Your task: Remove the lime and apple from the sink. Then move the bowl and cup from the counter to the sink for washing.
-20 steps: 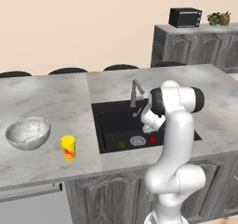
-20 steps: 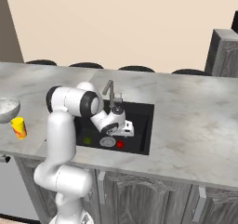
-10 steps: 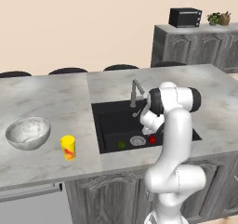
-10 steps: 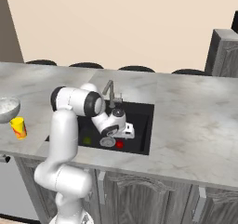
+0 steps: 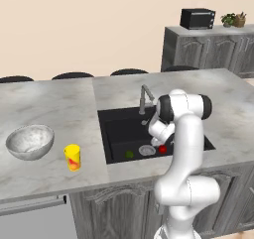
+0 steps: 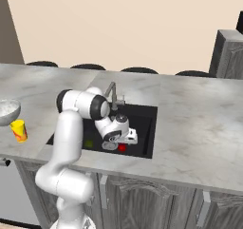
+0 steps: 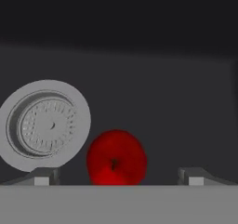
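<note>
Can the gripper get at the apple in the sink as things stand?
Probably yes: the open gripper hangs over the apple, which lies bare on the sink floor beside the drain, between the fingers.

Beige wall (image 5: 89, 25); grey marble island (image 5: 49, 109); 4 dark stools (image 5: 72, 76) behind; microwave (image 5: 197, 18) on rear cabinet (image 5: 208, 49).

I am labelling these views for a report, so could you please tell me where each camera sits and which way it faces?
Left base view: behind the arm to its left, looking down over the grey marble counter at the black rectangular sink; the white arm rises at lower right.
Right base view: behind the arm to its right, facing the same sink; the arm rises at lower left.
Hand view: on the hand, looking into the basin between the open gripper fingertips.
Shared: the small glossy red apple beside the round silver drain.
</note>
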Controlling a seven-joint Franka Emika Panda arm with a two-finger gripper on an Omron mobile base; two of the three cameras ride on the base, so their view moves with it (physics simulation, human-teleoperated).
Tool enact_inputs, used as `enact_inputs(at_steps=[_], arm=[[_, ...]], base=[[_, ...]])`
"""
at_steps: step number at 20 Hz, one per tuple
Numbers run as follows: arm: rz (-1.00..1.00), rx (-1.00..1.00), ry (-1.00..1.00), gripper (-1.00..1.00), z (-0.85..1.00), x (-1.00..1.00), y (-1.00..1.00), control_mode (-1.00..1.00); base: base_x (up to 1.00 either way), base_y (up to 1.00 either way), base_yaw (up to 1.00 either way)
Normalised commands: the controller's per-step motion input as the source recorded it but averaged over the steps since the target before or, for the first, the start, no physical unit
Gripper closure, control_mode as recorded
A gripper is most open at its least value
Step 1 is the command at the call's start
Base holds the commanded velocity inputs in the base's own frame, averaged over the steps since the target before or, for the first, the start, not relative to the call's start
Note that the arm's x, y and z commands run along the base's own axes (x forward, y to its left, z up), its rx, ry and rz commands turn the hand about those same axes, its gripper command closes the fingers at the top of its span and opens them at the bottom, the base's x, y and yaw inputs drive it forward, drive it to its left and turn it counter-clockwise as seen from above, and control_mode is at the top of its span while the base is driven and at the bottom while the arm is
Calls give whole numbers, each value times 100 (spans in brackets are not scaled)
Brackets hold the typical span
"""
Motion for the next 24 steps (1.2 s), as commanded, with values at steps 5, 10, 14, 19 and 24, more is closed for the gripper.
enact_inputs(at_steps=[5,10,14,19,24], arm=[[0,0,0,-100,-20,8,0,-100],[0,0,0,-100,-18,8,0,-100],[0,0,0,-100,-17,10,0,-100],[0,0,0,-100,-16,11,0,-100],[-1,0,0,-100,-15,6,-1,-100]], base=[[0,0,0],[0,0,0],[0,0,0],[0,0,0],[0,0,0]])
